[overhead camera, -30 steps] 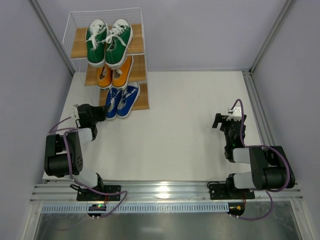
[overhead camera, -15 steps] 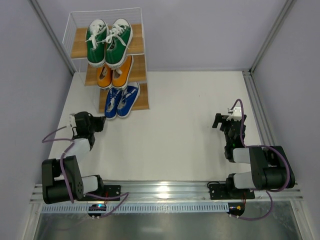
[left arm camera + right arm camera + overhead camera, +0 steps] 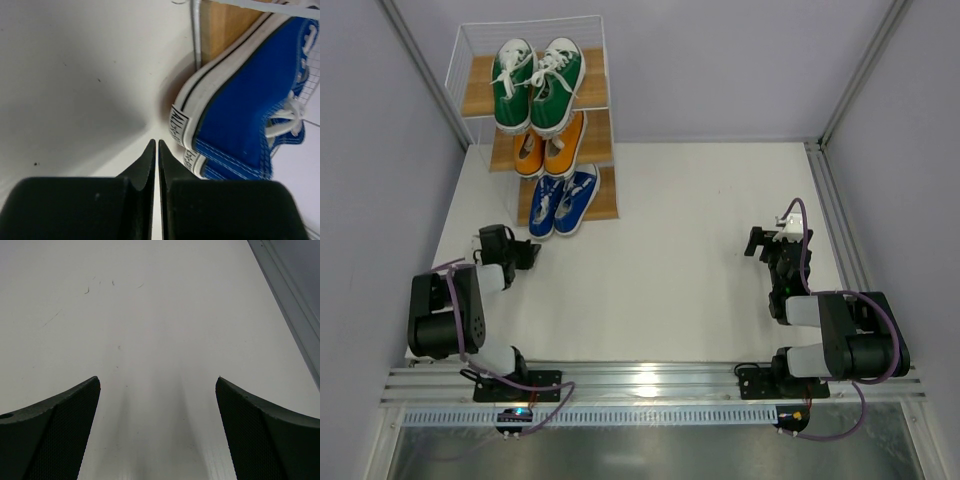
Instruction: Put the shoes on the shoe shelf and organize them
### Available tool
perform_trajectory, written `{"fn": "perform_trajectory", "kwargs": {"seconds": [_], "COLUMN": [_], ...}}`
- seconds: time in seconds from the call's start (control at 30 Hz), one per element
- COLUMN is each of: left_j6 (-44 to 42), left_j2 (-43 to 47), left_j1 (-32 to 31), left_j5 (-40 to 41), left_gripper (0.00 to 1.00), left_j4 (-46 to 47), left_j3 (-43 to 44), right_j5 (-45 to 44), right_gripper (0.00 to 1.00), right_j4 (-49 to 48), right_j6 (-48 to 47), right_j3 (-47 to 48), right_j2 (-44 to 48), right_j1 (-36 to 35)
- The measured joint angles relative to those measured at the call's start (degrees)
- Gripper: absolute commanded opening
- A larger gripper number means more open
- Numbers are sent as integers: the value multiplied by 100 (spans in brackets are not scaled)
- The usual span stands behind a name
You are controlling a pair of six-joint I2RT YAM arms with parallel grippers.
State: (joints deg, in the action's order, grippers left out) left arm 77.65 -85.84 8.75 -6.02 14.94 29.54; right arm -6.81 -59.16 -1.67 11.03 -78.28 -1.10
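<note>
Heel patch (image 3: 178,122) of blue sneaker (image 3: 240,100), black lettering "ALL", rest illegible

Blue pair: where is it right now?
Top view, upper left: the blue pair sits on the lowest tier of the shoe shelf, below the orange pair, just beyond the shut left claw.

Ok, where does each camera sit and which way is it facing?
Top external: above and behind the bases, looking down on the table and shoe shelf; left arm and right arm show.
Left wrist: low, facing the blue shoes on the shelf's bottom tier; shut left end effector shows.
Right wrist: facing along the table; open right end effector shows.
Shared: blue shoes, in top and left wrist.
</note>
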Motion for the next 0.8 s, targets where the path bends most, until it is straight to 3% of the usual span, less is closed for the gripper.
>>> {"fn": "perform_trajectory", "kwargs": {"seconds": [0.23, 0.8], "left_j6": [162, 280], "left_j2": [-824, -1117], "left_j1": [-39, -413], "left_j5": [-138, -140], "left_gripper": [0, 0], "left_j4": [505, 461], "left_j3": [315, 697], "right_j5": [0, 0], "right_gripper": [97, 97], "right_j4": [0, 0], "right_j6": [0, 0], "right_j3": [0, 0], "right_j2": [0, 0], "right_j1": [0, 0]}}
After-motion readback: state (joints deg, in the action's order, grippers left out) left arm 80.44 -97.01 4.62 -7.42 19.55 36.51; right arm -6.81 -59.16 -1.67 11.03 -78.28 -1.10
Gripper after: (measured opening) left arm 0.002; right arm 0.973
